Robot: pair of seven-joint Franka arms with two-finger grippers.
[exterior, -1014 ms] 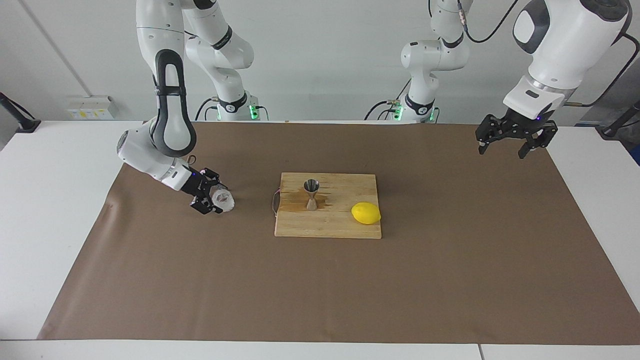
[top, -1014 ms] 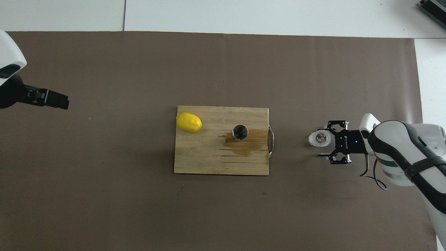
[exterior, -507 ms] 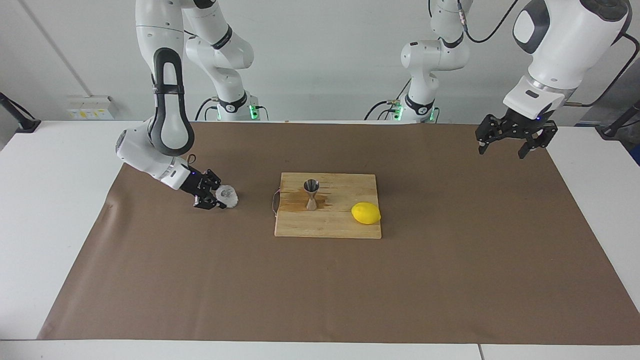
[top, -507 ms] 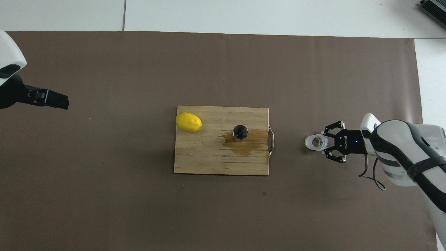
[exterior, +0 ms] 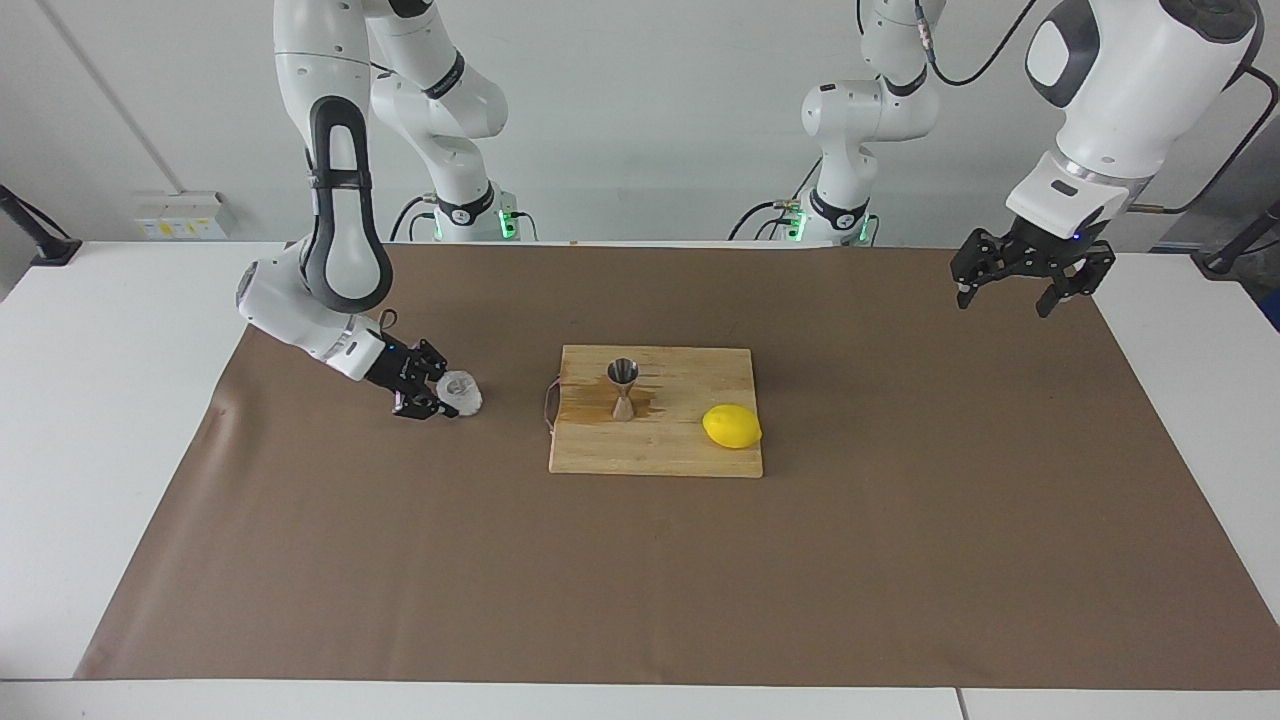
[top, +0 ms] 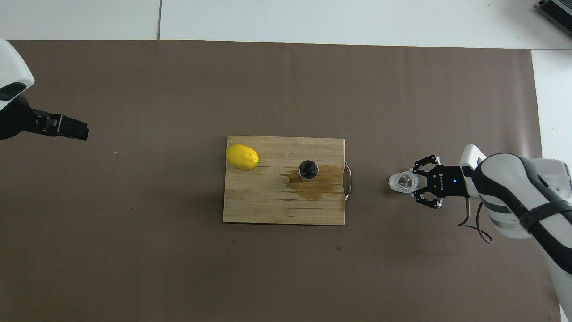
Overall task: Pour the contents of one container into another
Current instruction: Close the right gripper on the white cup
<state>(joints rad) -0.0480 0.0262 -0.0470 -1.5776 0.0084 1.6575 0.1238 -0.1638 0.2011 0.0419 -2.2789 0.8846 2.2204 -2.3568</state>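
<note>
**Two arms, one cup in the fingers beside the cutting board**

Two views split the details between them. From the facing camera, the right gripper [exterior: 440,392] sits low over the brown paper [exterior: 900,560] toward the right arm's end of the table, its fingers closed in on the clear ribbed cup [exterior: 462,393], which stands upright and close to the paper; whether its base touches the paper cannot be told. The overhead camera shows what that side angle hides: the cup [top: 403,183] is seen straight down its open mouth, with the right gripper [top: 416,185] clasping it from the side away from the wooden cutting board [top: 268,205], one finger on each flank.

On the board [exterior: 660,455], the steel jigger [exterior: 623,389] stands upright, its hourglass waist plain from the facing camera; from overhead only its round dark mouth [top: 308,169] appears. A wet brown stain [top: 315,190] spreads on the wood around and beside the jigger. A lemon [exterior: 732,426] lies on the board toward the left arm's end.

The left gripper [exterior: 1030,285] hangs high over the paper's edge at the left arm's end, fingers spread and holding nothing, waiting. Overhead, it [top: 73,129] shows only as a dark tip.
</note>
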